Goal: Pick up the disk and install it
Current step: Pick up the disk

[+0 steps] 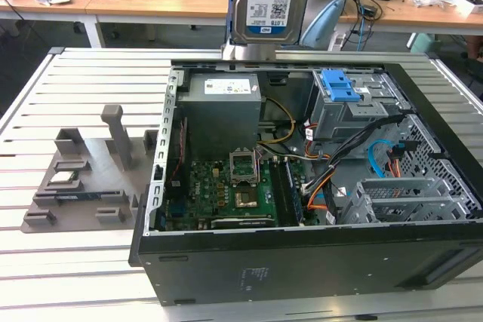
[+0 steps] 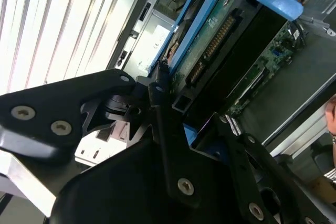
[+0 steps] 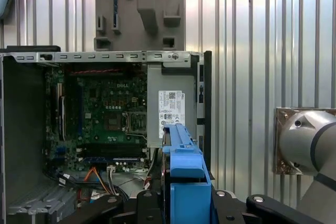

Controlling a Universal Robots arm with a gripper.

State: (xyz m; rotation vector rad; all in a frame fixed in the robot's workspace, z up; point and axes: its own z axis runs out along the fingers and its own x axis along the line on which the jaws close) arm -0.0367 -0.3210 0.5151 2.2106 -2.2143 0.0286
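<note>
Wooden desks strewn with cables line the back of the room, and in front of them a slatted metal table [image 1: 75, 262] carries an open computer case [image 1: 302, 269] lying on its side. The disk [image 1: 270, 1] hangs upright above the case's far edge, clear of everything. In the first wrist view the gripper [image 3: 186, 208] is clamped on its blue frame, one finger on each side. The pick-up looks done and the carry towards the case is in hand. The drive cage [image 1: 343, 92] with its blue latch sits well below the disk, towards the exterior view's right. Seating the disk there would call for matching its tilt and edges to the bay, and for keeping clear of the loose cables beside it.
</note>
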